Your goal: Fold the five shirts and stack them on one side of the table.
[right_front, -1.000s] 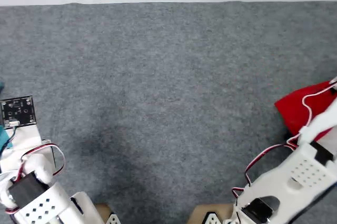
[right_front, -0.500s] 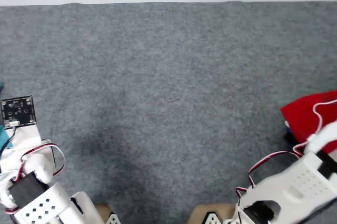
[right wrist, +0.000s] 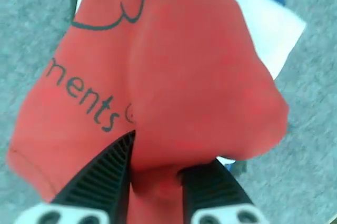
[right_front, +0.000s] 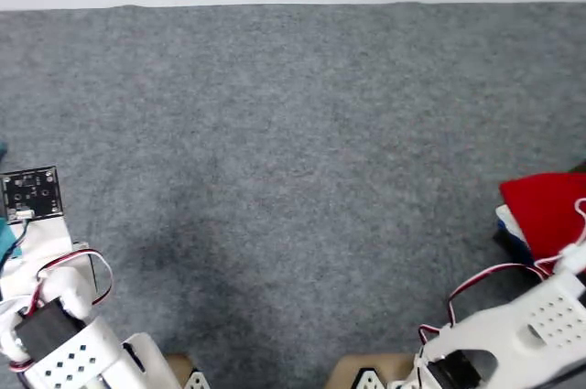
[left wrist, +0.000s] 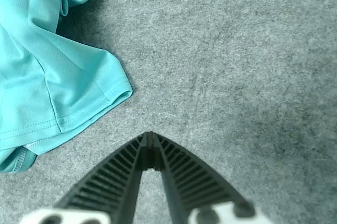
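Red shirt [right wrist: 174,76], pinched in my right fingers [right wrist: 108,174], rests atop the stack [right wrist: 274,18]; teal shirt [left wrist: 47,76] lies beside my closed left fingers [left wrist: 124,174].

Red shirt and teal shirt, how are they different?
The red shirt is pinched in the right gripper on top of a pile of shirts; the teal shirt lies loose and rumpled on the grey table, untouched by the shut left gripper. The red shirt has dark print; the teal shirt is plain. Both are shirts.
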Tool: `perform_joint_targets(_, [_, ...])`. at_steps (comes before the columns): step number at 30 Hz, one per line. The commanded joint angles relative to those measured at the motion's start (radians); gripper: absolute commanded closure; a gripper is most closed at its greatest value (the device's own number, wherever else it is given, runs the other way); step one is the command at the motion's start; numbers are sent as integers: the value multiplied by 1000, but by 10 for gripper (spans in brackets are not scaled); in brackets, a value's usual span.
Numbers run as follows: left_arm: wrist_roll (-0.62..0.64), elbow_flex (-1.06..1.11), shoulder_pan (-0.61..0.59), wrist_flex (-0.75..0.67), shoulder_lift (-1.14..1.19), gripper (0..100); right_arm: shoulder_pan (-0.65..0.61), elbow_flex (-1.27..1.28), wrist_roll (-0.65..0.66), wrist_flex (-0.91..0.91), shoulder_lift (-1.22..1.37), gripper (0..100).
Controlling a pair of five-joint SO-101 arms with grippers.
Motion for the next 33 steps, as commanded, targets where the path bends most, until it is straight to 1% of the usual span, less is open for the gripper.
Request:
perform_joint_targets(1, [-6, -7, 2, -18, -5, 996, 19, -12, 38, -51, -7, 989])
perform_joint_targets(6, [-6, -4, 2, -18, -5, 996, 38, -12, 71, -119, 15, 989])
perform_joint_targets(11, [-6, -4, 2, -15, -5, 996, 45, -12, 132, -117, 36, 974])
perform_joint_targets(13, [-6, -2, 2, -15, -5, 996, 58, -12, 146, -117, 58, 924])
perform_joint_targets(17, [-6, -2, 2, -15, -5, 996, 77, -12, 150, -117, 77, 779])
perform_joint_targets(20, [-6, -2, 2, -14, -5, 996, 87, -12, 152, -120, 88, 728])
perform_joint_targets(23, [-6, -2, 2, -14, -5, 996, 88, -12, 152, -110, 76, 727])
perform_joint_targets(28, [-6, -2, 2, -14, -5, 996, 87, -51, 152, -31, -31, 727])
perform_joint_targets(33, [-6, -2, 2, -14, -5, 996, 77, -97, 144, 2, -120, 728])
